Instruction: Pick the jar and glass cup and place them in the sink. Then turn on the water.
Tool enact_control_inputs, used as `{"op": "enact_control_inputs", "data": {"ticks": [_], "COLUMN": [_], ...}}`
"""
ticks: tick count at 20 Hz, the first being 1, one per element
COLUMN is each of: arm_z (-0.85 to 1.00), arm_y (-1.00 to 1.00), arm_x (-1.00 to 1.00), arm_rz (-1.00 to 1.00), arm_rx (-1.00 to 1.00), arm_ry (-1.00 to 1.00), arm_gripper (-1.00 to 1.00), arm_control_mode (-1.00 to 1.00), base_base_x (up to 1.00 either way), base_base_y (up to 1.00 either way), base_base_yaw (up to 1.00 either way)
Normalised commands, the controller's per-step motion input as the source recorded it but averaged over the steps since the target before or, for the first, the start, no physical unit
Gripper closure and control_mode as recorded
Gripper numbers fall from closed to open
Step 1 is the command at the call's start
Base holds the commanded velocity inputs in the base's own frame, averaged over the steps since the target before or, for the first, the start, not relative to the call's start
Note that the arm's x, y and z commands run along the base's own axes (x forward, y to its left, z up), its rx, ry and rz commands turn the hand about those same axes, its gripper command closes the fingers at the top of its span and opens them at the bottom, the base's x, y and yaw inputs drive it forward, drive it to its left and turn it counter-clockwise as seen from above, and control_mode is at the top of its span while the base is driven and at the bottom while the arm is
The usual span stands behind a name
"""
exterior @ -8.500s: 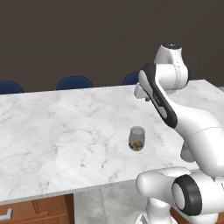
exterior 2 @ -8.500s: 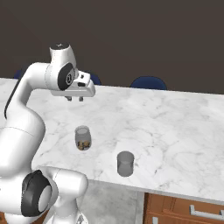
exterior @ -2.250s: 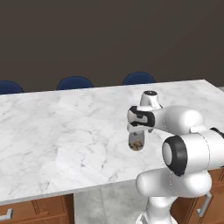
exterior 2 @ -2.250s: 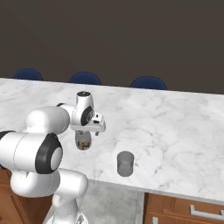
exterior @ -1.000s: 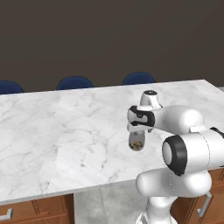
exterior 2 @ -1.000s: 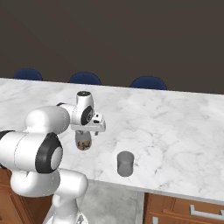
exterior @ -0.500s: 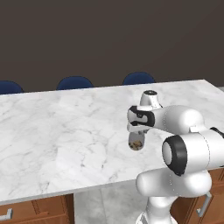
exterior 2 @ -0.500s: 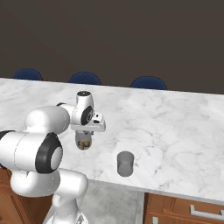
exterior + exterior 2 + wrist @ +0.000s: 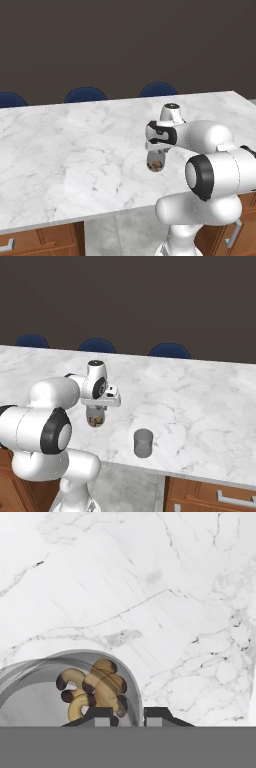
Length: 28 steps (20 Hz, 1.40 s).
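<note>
Gripper pinching rim of nut-filled jar

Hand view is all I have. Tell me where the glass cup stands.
Observer: The glass cup stands upright near the counter's front edge. In the right base view it is to the right of the jar and apart from it.
Operator: Report what's beyond the counter.
Observer: Three blue chairs line its far side.
</note>
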Motion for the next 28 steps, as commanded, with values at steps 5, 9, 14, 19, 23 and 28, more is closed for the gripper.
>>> {"op": "enact_control_inputs", "data": {"ticks": [5,9,14,19,23,28], "arm_z": [0.0,0.1,0.34,0.34,0.39,0.38], "arm_y": [0.0,0.0,0.0,0.0,0.0,0.0], "arm_x": [0.0,0.0,0.0,0.0,0.0,0.0], "arm_rz": [0.0,0.0,0.0,0.0,0.0,0.0], "arm_rx": [0.0,0.0,0.0,0.0,0.0,0.0], "arm_ry": [0.0,0.0,0.0,-0.02,0.0,0.0], "arm_gripper": [1.0,1.0,1.0,1.0,1.0,1.0], "arm_control_mode": [-1.0,-1.0,-1.0,-1.0,-1.0,-1.0], "base_base_x": [0.0,0.0,0.0,0.0,0.0,0.0], "base_base_y": [0.0,0.0,0.0,0.0,0.0,0.0], "base_base_yaw": [0.0,0.0,0.0,0.0,0.0,0.0]}}
